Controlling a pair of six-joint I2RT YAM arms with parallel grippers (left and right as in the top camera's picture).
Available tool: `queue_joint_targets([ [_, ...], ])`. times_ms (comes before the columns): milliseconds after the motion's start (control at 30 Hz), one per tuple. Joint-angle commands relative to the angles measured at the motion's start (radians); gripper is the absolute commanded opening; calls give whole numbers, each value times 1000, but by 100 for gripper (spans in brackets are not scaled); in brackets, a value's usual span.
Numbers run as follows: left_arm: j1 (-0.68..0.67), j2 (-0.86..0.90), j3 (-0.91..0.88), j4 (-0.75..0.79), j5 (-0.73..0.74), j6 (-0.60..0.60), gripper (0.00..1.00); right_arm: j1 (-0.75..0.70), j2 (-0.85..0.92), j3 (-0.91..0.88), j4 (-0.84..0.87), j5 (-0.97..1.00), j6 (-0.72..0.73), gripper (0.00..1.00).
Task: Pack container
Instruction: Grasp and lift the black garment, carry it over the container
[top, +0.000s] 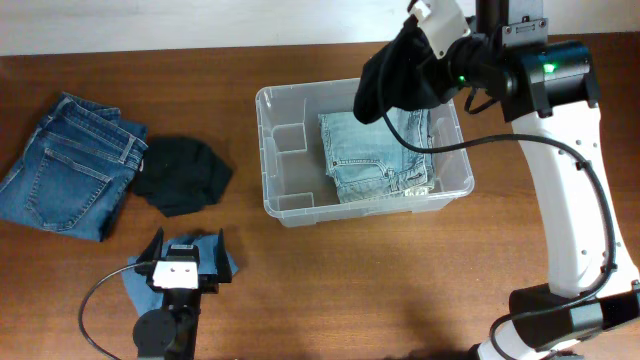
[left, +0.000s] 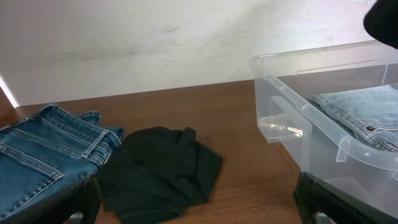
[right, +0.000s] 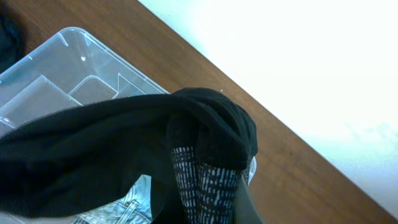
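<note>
The right gripper (top: 425, 48) is clenched on a black garment (top: 395, 75), which bunches around its fingers (right: 200, 180) and hangs over the far right corner of the container (top: 285, 160). The container sits on the table (top: 350, 280) right of centre. Folded light-blue jeans (top: 375, 150) fill its right half, and its left half shows bare moulded dividers.

The left gripper (top: 185, 247) is released, its jaws spread wide. It sits low at the near edge, over a small blue cloth (top: 135, 285). Beyond it, left of the container and apart from it, a second black cloth heap (top: 180, 175) lies crumpled. Its left edge touches the folded dark-blue jeans (top: 65, 160) near the table's left end.
</note>
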Motion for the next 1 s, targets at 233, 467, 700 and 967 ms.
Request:
queue_joint_targets([
  [233,6,-8,-7,2,-7,16,100,4,71,26,13,-123,-39,4],
  [467,6,-8,-7,2,-7,16,100,6,156,26,-31,-196,-86,4],
  [700,6,-8,-7,2,-7,16,100,13,205,24,-78,-196,-147,4],
  [967,6,-8,-8,2,-7,17,100,17,220,24,-140,-183,-222,4],
])
